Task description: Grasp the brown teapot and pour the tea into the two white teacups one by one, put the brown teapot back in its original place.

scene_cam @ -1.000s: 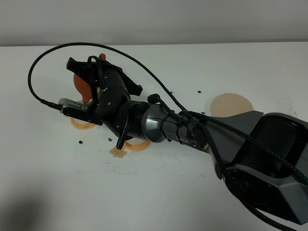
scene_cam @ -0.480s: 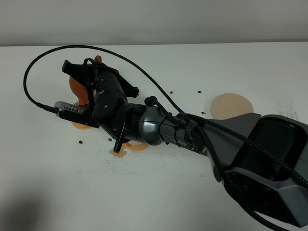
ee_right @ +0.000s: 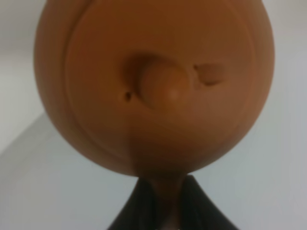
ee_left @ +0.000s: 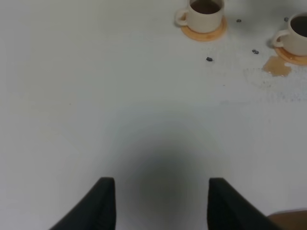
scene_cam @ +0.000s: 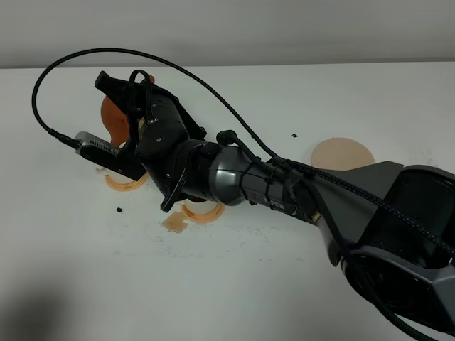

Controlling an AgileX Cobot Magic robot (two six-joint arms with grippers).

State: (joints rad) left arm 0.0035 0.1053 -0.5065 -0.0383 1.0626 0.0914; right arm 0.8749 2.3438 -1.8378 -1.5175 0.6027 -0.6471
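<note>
The right hand is squeezing the teapot by its handle, holding it up at the far left over the tabletop. The left hand is staying wide apart and empty. Two cups are sitting on orange coasters.

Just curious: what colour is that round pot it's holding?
Reddish-brown, like clay; the teapot shows best in the right wrist view.

A broad white tabletop fills nearly the whole scene, matte and evenly lit, with a soft dark shadow pooled at its near left corner. Small dark specks and a pale amber stain mark the surface around its middle, with fine grit scattered beside the stain. Behind the table's far edge runs a plain light grey wall, bare and without windows.
</note>
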